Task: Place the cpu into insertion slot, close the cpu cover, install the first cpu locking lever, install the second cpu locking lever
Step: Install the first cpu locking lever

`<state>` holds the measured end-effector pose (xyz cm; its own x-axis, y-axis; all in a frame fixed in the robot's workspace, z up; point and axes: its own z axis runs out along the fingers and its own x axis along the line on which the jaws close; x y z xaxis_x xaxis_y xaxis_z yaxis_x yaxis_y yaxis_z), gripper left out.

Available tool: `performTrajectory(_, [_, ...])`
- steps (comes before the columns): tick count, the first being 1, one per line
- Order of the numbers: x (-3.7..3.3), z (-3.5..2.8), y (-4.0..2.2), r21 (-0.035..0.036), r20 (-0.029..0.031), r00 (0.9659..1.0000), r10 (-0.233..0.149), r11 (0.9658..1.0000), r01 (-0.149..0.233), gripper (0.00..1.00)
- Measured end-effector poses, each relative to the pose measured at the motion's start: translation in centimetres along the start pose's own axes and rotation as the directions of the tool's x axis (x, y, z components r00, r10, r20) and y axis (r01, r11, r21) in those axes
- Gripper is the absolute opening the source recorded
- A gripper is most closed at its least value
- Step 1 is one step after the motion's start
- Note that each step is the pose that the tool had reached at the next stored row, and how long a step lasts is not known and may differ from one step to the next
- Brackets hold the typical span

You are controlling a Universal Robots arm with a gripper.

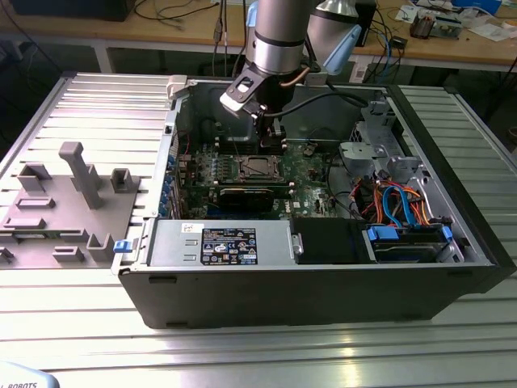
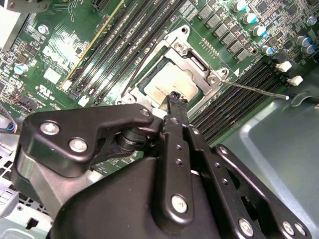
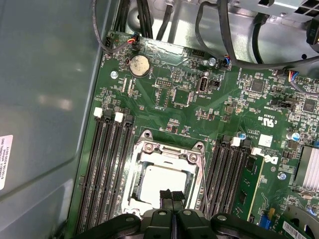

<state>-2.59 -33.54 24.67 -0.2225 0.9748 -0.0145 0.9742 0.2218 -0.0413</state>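
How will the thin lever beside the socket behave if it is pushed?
The lever is a thin bare metal rod, so it probably flexes and springs back. Its smooth surface may let the shut gripper slip off.

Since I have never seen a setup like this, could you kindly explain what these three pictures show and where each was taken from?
The machine is a robot arm reaching into an open computer case that lies on a ribbed metal table. The exterior view looks on from outside. The two wrist views come from cameras riding on the arm, looking down past its end effector at the green motherboard. The pale square cpu sits in place on the board, with the silvery cpu cover lying down around it. The end effector is closed, holding nothing I can see, poised over the cpu. Grey holders stand on the table at the exterior view's left.
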Motion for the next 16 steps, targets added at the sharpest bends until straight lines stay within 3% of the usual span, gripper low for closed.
performTrajectory(16, [0.0, 0.35, 0.01, -0.0003, 0.0009, 0.9998, -0.022, 0.9998, 0.022, 0.11])
